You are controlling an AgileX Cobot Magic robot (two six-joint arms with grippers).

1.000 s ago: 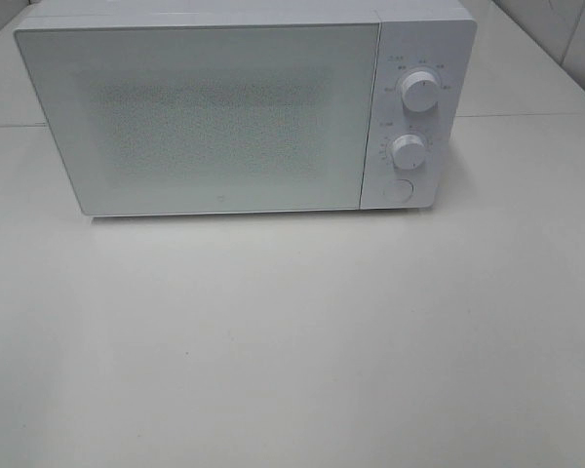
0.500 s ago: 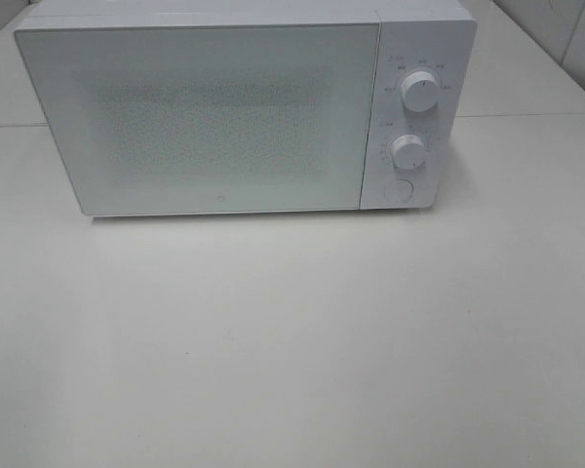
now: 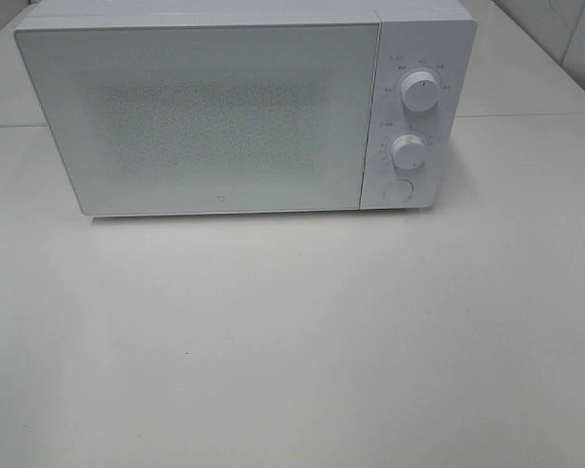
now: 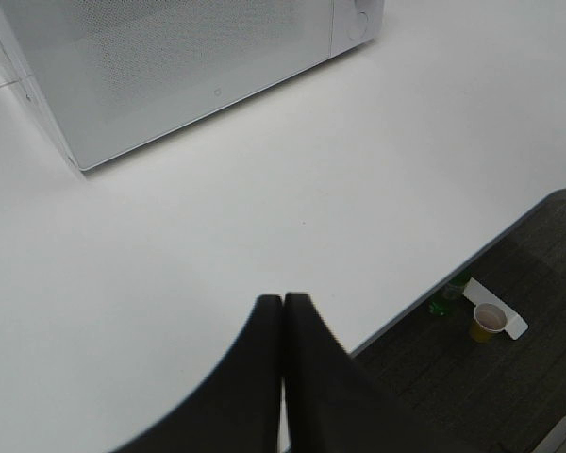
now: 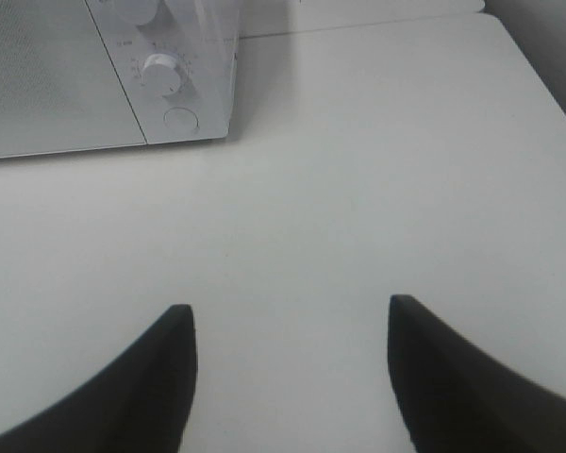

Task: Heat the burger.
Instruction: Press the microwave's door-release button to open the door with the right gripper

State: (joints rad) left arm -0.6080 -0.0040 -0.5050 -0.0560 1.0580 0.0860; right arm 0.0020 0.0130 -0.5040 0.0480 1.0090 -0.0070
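The microwave door screens its inside; dial markings are illegibly small.

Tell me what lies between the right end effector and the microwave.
Only bare table separates right end effector and microwave, in the right wrist view.

White matte table fills most of the ext. high view, lower edge to upper corners; a seam line crosses it at mid-upper left & right. Directly on it: white microwave, upper half of frame, from upper left to right of centre, door shut, standing flat on the top. Ctrl panel at its right end w/ upper knob, lower knob, round button below. Left wrist view: dark floor past the table edge, w/ small cup on it.
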